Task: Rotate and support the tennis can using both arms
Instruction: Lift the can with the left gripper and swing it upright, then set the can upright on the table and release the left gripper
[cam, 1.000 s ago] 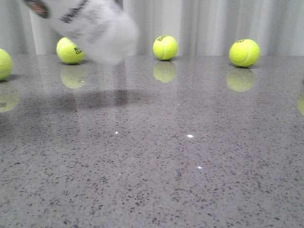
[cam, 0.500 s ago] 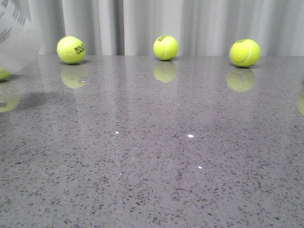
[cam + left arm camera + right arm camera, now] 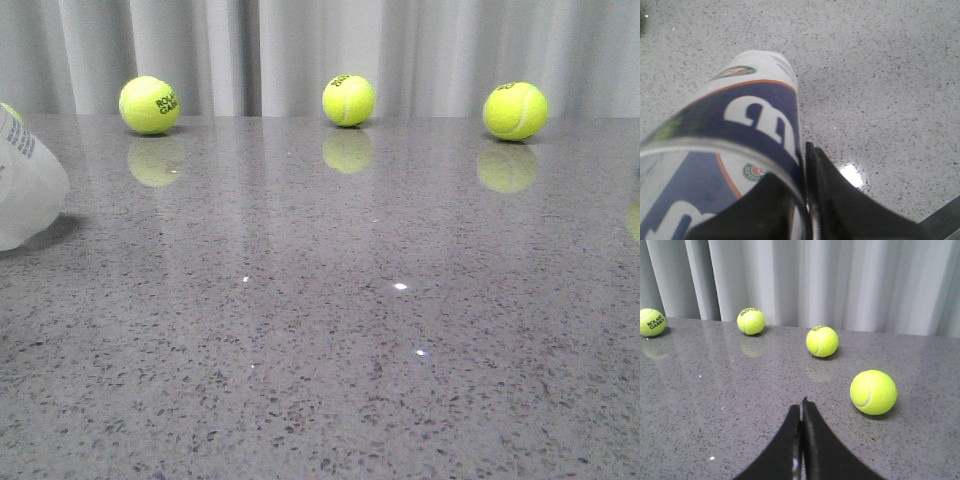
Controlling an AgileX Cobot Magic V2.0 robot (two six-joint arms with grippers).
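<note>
The tennis can [image 3: 745,120] is a clear tube with a white label, a navy and orange swoosh and a round emblem. In the left wrist view it fills the near side and points away over the table. My left gripper [image 3: 802,175] is shut on its rim, one finger inside the tube and one finger outside [image 3: 830,200]. In the front view only the can's white end [image 3: 25,190] shows at the far left edge, tilted and low by the table. My right gripper [image 3: 801,407] is shut and empty, well above the table. Neither arm shows in the front view.
Three yellow-green tennis balls [image 3: 149,104] [image 3: 348,100] [image 3: 514,110] sit along the far edge of the grey speckled table [image 3: 380,320], before a grey curtain. Ahead of my right gripper, one ball [image 3: 873,392] lies close and others [image 3: 822,341] [image 3: 751,321] farther off.
The can has swung left and down, from the upper left-centre of the front view to the far left edge, its end now low by the table. The balls have not moved.
</note>
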